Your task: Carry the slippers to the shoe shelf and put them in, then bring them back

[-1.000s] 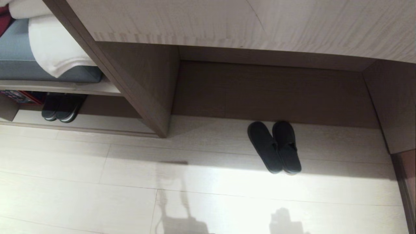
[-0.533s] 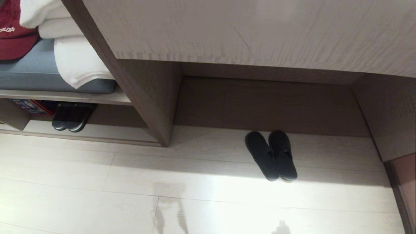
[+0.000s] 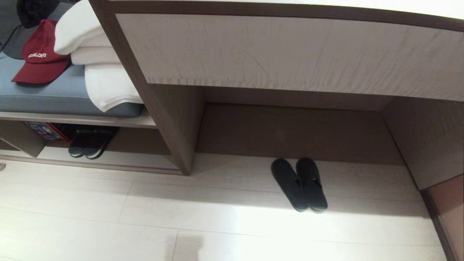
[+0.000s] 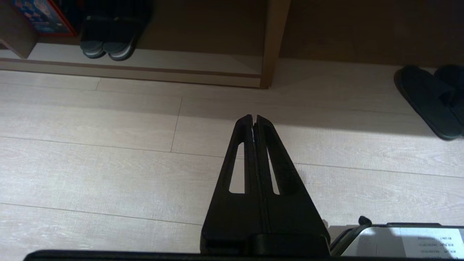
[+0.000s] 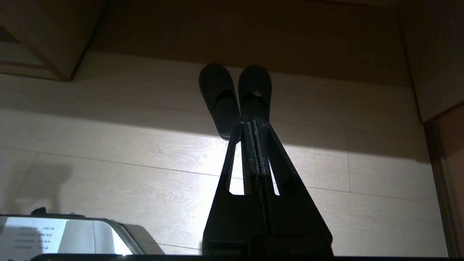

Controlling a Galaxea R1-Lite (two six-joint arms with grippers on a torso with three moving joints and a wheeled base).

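Pale plank floor (image 3: 108, 224) beneath a long beige desk (image 3: 290, 54), with a bright strip of light just outside the desk's shadow. Under the desk, about midway between its side panels and just short of the brown back panel: the slippers (image 3: 299, 185), flat and dark, side by side and touching. Toes tucked in towards the desk's back panel, heels out towards open floor. Long axis running from the desk outward, slanted a little, with heels drifting towards the desk's right end. Beyond the desk's left leg panel, the shoe shelf (image 3: 127, 162), low, already housing another dark pair (image 3: 88, 143) with pale sole rims beside a printed box (image 3: 43, 131). Above that, a grey cushion (image 3: 47, 94) with folded white towels (image 3: 98, 72) and a red cap (image 3: 40, 58).

Right gripper (image 5: 252, 119) pressed together and empty, hanging over the floor on the open side of the desk, aimed almost straight along the pair's length, heels nearest its tips. Left gripper (image 4: 254, 117) likewise pressed together and empty, facing the desk's left leg panel, with the pair well off towards the robot's right. Clearly nearer: the right arm.

Nothing lifted yet, so judged as the very start. Likely needed next: nothing more.
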